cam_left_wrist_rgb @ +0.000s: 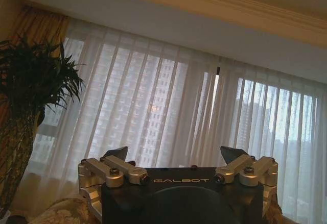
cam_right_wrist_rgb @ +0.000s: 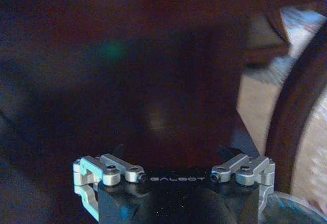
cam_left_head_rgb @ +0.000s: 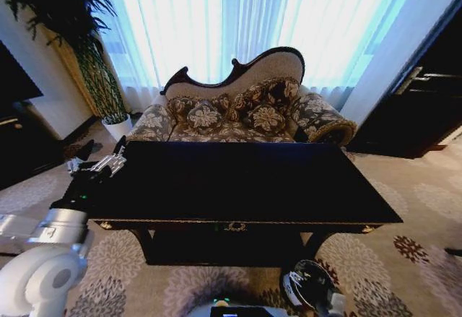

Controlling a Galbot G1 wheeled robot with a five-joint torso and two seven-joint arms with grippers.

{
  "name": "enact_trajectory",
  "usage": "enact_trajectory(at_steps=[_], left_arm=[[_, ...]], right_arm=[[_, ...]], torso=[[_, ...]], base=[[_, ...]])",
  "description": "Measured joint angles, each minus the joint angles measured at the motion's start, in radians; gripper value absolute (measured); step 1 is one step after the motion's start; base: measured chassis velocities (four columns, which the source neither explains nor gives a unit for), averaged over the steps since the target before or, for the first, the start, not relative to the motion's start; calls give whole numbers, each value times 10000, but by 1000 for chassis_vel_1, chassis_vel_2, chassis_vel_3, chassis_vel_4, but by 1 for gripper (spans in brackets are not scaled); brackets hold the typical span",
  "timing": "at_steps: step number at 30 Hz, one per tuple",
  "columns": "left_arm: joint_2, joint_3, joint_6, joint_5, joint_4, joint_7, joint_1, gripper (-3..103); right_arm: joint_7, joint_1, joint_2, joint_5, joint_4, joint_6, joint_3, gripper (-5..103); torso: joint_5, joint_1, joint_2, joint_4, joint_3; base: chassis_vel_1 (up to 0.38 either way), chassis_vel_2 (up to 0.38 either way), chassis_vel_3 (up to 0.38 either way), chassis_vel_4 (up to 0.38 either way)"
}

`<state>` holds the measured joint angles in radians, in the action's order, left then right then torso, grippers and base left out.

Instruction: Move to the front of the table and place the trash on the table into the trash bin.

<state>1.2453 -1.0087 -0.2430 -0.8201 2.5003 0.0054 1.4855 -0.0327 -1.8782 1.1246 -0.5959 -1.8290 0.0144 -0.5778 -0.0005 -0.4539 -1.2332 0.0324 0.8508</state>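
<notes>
1. Table (cam_left_head_rgb: 238, 187): long, glossy black, gold edge trim w/ a gold ornament at front centre, dark lower shelf beneath. It stands on patterned carpet, directly in front of the robot, floral sofa (cam_left_head_rgb: 242, 111) just behind it.
2. Tabletop reads as a plain dark sheet in head view; too dark to pick out any small litter on it.
3. Left gripper (cam_left_head_rgb: 101, 165) is up at the table's left end, near the edge; left wrist view shows its fingers (cam_left_wrist_rgb: 116, 155) spread wide apart, nothing between them.
4. Left wrist view looks up at white sheer curtains (cam_left_wrist_rgb: 179, 112), ceiling moulding and a potted plant (cam_left_wrist_rgb: 30, 96); head view looks down on the furniture instead.
5. Right gripper (cam_right_wrist_rgb: 173, 155) sits low by the table's front, fingers (cam_right_wrist_rgb: 118, 150) open and empty, facing a dark blurred surface, prob. the table's underside or shelf; a curved table leg (cam_right_wrist_rgb: 291, 122) and carpet lie to one side.
6. "GALBOT" is printed on both gripper bodies.
</notes>
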Motion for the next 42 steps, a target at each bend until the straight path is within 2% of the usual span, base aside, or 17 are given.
enact_trajectory(at_steps=[3, 4, 12, 25, 36, 42], left_arm=[[-18, 0, 0, 8, 0, 0, 11, 100], [-70, 18, -7, 28, 0, -3, -59, 100], [-143, -39, -14, -15, -2, -9, -92, 100], [-204, -119, -29, -73, -2, -16, -133, 100], [-192, -157, -37, -94, -3, -17, -130, 100], [-166, -196, -38, -120, -2, -17, -126, 100]], right_arm=[[-31, -833, -505, -25, -1337, -35, -151, 100], [-74, -1493, -980, 298, -2163, -34, -279, 100], [-151, -2541, -1644, 338, -3604, -195, -1089, 100], [1, -3731, -2223, 50, -5634, -857, -2467, 100], [84, -4729, -2707, 100, -6587, -925, -3443, 100], [285, -4874, -2728, 4, -6768, -864, -3604, 100]], torso=[[3, 1, 0, 1, 0], [2, 1, 0, 1, 0], [3, 1, -1, 1, 0], [2, 0, 0, 1, 0], [3, 0, 0, 0, 0], [2, 0, 0, 2, 0]], base=[[0, 0, 0, 0], [0, 0, 0, 0], [0, 0, 0, 0], [0, 0, 0, 0], [0, 0, 0, 0], [0, 0, 0, 0]])
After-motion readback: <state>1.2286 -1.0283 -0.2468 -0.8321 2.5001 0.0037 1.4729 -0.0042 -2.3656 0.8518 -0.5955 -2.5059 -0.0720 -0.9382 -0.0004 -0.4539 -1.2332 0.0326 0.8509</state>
